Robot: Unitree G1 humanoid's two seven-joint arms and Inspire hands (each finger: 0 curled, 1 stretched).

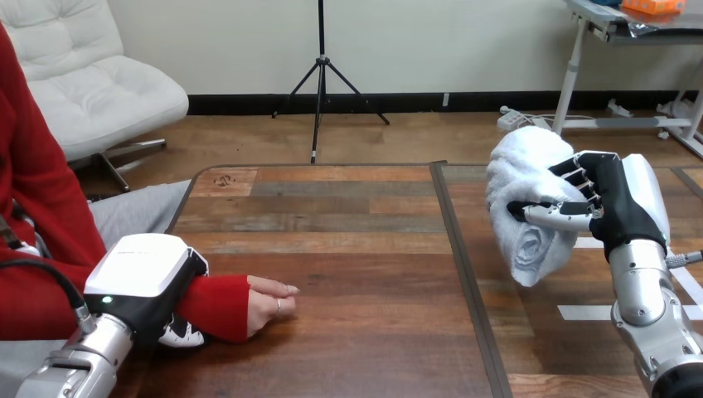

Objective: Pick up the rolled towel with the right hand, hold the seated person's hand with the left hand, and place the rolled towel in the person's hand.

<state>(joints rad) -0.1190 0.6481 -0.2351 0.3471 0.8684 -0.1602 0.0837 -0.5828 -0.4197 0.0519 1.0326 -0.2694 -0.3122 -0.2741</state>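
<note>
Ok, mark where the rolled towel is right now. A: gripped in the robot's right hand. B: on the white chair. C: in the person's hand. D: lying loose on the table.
A: the right hand has fingers and thumb curled round the rolled towel, well apart from the person's hand on the table.

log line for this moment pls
right hand: grips rolled towel above table | left hand: curled round person's wrist | person's hand: resting on table | placement: not yet done
</note>
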